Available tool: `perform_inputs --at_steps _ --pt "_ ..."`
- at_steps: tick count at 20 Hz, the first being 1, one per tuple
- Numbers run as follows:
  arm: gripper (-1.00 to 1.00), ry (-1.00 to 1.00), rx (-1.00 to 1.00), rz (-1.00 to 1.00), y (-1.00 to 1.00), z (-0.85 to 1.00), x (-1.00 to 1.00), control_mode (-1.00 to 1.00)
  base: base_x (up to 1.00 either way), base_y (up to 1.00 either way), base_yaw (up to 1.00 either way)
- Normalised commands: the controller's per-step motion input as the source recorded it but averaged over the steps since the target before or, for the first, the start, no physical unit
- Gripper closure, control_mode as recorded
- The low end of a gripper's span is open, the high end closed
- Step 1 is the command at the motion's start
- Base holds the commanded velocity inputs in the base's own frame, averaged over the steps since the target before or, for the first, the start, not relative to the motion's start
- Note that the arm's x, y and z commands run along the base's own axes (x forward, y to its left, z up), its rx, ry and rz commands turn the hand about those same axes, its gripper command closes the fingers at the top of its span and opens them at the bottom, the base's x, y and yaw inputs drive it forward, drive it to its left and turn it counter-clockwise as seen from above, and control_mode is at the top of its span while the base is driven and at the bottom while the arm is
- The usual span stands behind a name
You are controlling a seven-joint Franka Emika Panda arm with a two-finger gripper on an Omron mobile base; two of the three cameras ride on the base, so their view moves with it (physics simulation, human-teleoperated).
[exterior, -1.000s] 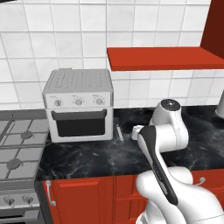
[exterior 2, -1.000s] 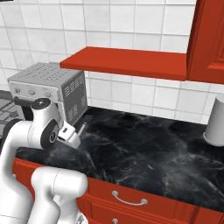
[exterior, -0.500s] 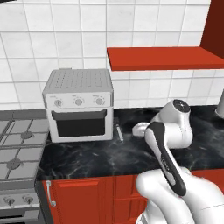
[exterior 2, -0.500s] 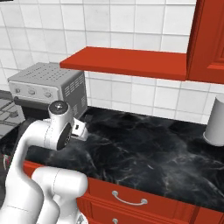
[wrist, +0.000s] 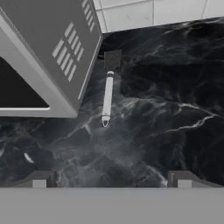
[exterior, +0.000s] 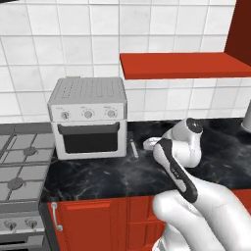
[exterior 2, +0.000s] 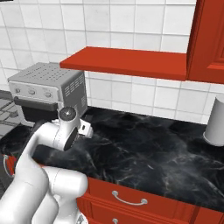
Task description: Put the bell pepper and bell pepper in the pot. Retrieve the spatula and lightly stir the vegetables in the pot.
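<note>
Above the black marble counter [wrist: 175, 87], the gripper [wrist: 111, 179] hangs spread wide with nothing between its fingertips [wrist: 39, 179].

Ahead of the gripper and slightly to its left in the hand view, the spatula [wrist: 108, 89] lies flat on the counter, well apart from the fingertips, its dark blade toward the tiled wall and its pale handle pointing back at the hand. Just left of the spatula stands the grey toaster oven [wrist: 48, 57], its vented side facing the utensil. From the left base view, the spatula [exterior: 133, 147] sits between the oven [exterior: 88, 117] and the arm's wrist.
</note>
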Motion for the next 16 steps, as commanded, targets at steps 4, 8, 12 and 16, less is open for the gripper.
perform_inputs --at_steps 4,8,12,16 --pt "-1.00 0.02 0.00 0.07 0.07 -0.24 0.67 -1.00 0.00 0.00 0.00" --pt "-1.00 0.07 -0.07 0.03 0.12 -0.21 0.57 -1.00 0.00 0.00 0.00" --pt "-1.00 0.12 -0.13 0.05 0.03 -0.29 0.32 -1.00 0.00 0.00 0.00" --pt "-1.00 0.02 -0.03 0.12 0.00 -0.32 0.17 -1.00 0.00 0.00 0.00"
